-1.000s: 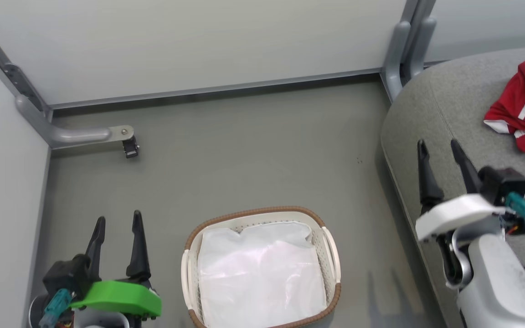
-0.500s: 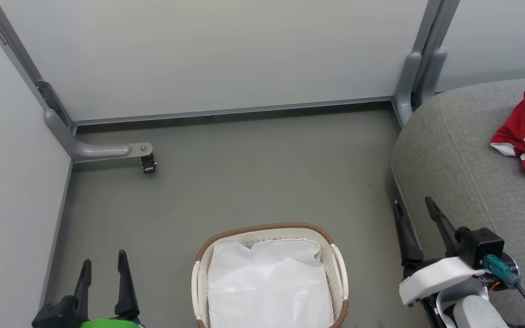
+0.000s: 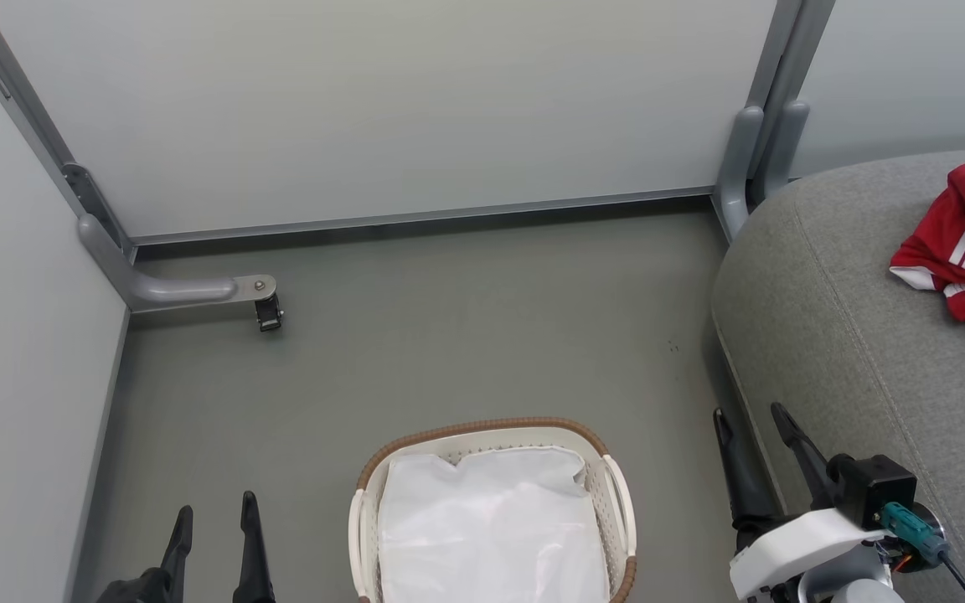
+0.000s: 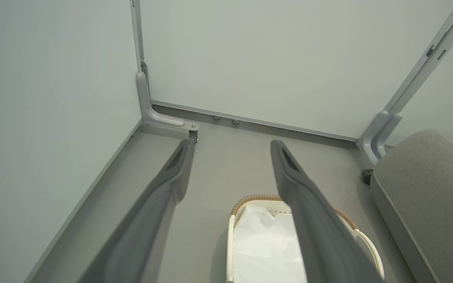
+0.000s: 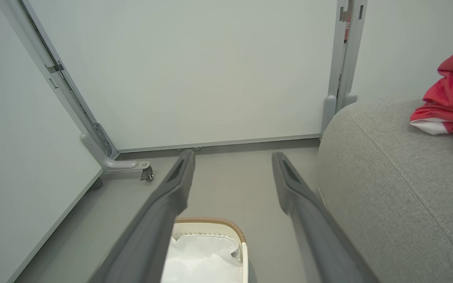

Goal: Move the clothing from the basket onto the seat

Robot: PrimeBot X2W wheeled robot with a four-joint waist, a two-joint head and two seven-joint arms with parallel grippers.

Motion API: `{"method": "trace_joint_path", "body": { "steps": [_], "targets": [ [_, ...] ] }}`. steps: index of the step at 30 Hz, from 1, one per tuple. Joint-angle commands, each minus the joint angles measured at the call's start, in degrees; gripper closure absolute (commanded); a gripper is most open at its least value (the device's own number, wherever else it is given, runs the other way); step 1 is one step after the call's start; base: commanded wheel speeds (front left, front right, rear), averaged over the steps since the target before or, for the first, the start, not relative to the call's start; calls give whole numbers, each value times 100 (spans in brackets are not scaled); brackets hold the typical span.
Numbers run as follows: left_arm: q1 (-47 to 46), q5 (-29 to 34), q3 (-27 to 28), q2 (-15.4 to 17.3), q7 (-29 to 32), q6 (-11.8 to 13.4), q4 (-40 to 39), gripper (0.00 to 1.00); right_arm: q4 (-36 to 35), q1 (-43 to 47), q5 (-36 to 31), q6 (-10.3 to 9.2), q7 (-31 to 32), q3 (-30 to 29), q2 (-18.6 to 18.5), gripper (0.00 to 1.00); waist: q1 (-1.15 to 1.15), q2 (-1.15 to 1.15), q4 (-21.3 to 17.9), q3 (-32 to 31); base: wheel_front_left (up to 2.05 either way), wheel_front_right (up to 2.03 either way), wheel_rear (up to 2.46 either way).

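The red clothing (image 3: pixel 964 243) with white trim lies crumpled on the grey seat (image 3: pixel 859 335) at the right; in the right wrist view the clothing (image 5: pixel 452 98) sits on the seat (image 5: pixel 391 188) too. The white basket (image 3: pixel 616 502) with its brown rim stands on the floor at the bottom centre, holding a white sheet (image 3: pixel 491 528). My left gripper (image 3: pixel 214 515) is open at the lower left, beside the basket (image 4: pixel 368 243). My right gripper (image 3: pixel 750 419) is open at the lower right, by the seat's edge, with nothing between its fingers.
Pale partition walls (image 3: pixel 382 109) close off the back and left. A grey bracket foot with a small caster (image 3: pixel 269 314) juts onto the floor at the left. A grey post (image 3: pixel 742 167) stands at the seat's far corner. Grey floor (image 3: pixel 466 335) lies between basket and wall.
The head view has shifted, so the basket and both grippers sit lower in it. The right gripper has come back from over the seat to its edge. The clothing lies where it was.
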Motion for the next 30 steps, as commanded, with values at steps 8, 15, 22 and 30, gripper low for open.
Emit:
{"method": "trace_joint_path", "body": {
  "steps": [8, 15, 22, 30],
  "targets": [
    [-49, 155, 106, -72, -4, -111, 71, 0, 73, 48, 32, -7, -27, -14, -21, 0, 1, 0, -8, -47, 0, 0, 0],
    [-44, 188, 137, -96, -4, -152, 128, 0, 101, 86, 59, -6, -27, 13, -21, 0, 1, 0, 17, -75, 0, 0, 0],
    [-3, 169, 92, -135, 6, -164, 289, 100, 239, 108, 50, 1, 14, 41, 23, 100, 1, 0, 20, -77, 0, 0, 0],
    [-174, -628, 218, -136, 252, -222, 290, 100, 187, 60, 928, 1, 212, -51, -11, 100, 1, 0, 12, -71, 0, 0, 0]
  ]
}}
